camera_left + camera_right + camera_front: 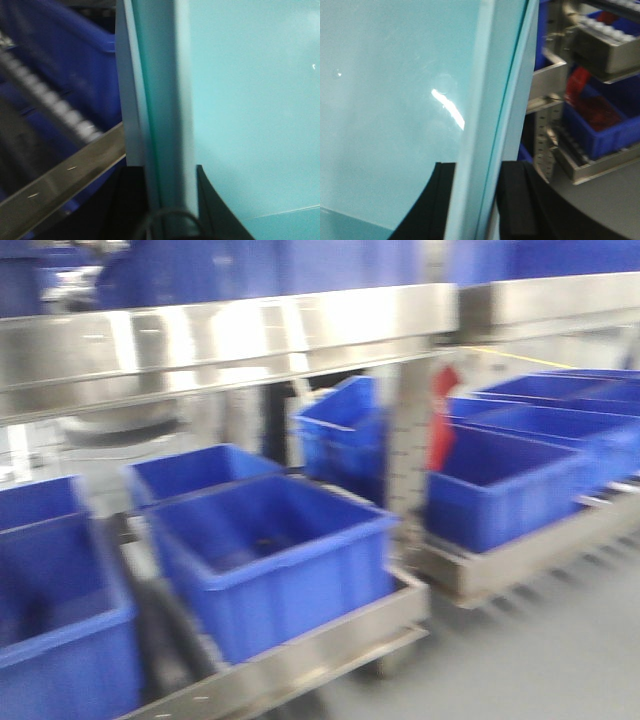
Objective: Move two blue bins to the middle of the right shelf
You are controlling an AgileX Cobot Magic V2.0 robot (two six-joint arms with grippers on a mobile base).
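Note:
Several royal-blue bins sit on steel racks in the front view: one near the middle (270, 550), one at the left (50, 610), and a row on the right rack (500, 480). No gripper shows there. In the left wrist view my left gripper (165, 172) is shut on the upright wall of a bin (250, 100) that looks pale turquoise, with one black finger (215, 210) inside. In the right wrist view my right gripper (477, 167) is shut on a like turquoise wall (385, 100), with a finger (517, 195) outside it.
A steel shelf beam (230, 340) crosses the top of the front view, with more blue bins above it. A red object (443, 415) hangs by the rack post. A blue bin holding something red (590, 107) sits on roller rails. Grey floor (540, 660) lies at the lower right.

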